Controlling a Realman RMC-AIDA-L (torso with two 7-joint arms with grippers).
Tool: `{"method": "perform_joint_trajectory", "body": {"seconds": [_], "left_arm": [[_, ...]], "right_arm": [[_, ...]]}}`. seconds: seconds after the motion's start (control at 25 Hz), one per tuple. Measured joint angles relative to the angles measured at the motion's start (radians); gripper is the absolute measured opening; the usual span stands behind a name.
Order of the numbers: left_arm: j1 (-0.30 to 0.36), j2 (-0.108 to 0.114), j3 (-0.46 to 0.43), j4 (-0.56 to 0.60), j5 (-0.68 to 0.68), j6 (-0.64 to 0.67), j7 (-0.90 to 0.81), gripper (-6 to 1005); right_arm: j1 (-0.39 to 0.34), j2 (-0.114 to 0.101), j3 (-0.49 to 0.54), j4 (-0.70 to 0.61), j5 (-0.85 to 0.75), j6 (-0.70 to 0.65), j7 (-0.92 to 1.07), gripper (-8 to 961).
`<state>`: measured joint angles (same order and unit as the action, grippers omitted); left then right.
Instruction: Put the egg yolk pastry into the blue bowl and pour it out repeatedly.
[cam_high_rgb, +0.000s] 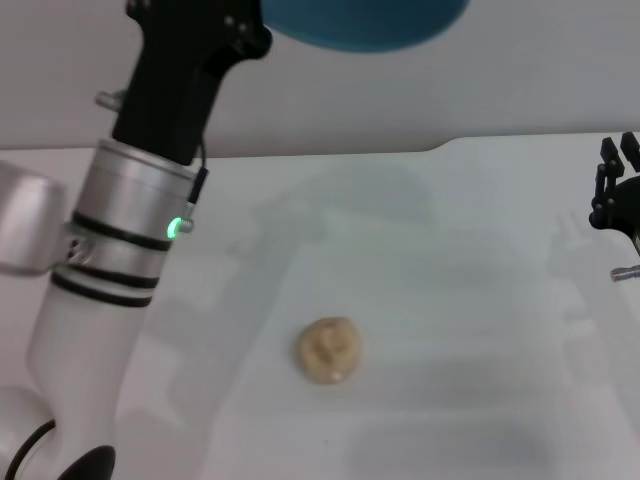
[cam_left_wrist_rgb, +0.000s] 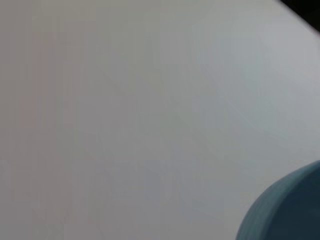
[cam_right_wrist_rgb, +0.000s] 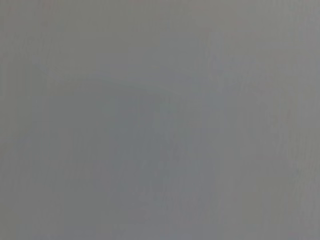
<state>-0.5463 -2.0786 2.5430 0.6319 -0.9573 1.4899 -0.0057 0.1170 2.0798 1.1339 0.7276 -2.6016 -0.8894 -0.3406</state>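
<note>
Blue bowl held high by the left arm, egg yolk pastry lying on the table below.

In the head view, the left gripper (cam_high_rgb: 235, 35) is raised at the upper left, its black wrist and silver collar with a green light rising from the white arm; it reaches to the blue bowl (cam_high_rgb: 365, 22), which is up off the table (cam_high_rgb: 480, 250) with only its rounded underside in view at the top edge, so the gripper appears clamped on the bowl, though its fingers are hidden. The left wrist view shows just a curved piece of the bowl. The egg yolk pastry (cam_high_rgb: 328, 350) rests alone on the white table, below the bowl and nearer the robot. The right gripper (cam_high_rgb: 618, 185) sits at the far right edge, well apart from the pastry; I cannot tell its finger state.
</note>
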Motion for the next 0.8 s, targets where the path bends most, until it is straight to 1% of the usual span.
{"method": "perform_joint_trajectory", "body": {"seconds": [0.04,0.12,0.32,0.48,0.56,0.72,0.76,0.8], "left_arm": [[0.005,0.0,0.002,0.004,0.008,0.044,0.009,10],[0.002,0.0,0.002,0.001,0.011,0.056,0.026,11],[-0.013,0.0,-0.013,-0.008,0.004,-0.093,0.011,9],[-0.016,0.002,-0.06,0.0,0.003,-0.218,-0.011,10],[-0.013,0.009,-0.103,0.021,0.004,-0.322,-0.045,10],[-0.021,0.017,-0.24,0.071,0.013,-0.639,-0.059,10],[-0.036,0.02,-0.319,0.092,0.013,-0.809,-0.054,10],[-0.036,0.02,-0.319,0.092,0.013,-0.809,-0.054,11]], "right_arm": [[-0.001,0.0,0.0,0.0,0.0,0.0,0.0,104],[-0.002,0.0,0.0,-0.001,0.0,-0.002,0.0,104],[-0.004,0.0,-0.003,0.0,0.0,-0.003,0.0,105],[-0.004,0.0,-0.017,0.0,0.0,-0.004,0.018,105],[-0.004,-0.003,-0.02,0.001,0.0,-0.004,0.065,105],[-0.011,-0.008,-0.015,0.022,0.0,-0.002,0.184,105],[-0.016,-0.01,-0.011,0.033,0.0,0.0,0.261,105],[-0.016,-0.01,-0.011,0.033,0.0,0.0,0.261,105]]}}
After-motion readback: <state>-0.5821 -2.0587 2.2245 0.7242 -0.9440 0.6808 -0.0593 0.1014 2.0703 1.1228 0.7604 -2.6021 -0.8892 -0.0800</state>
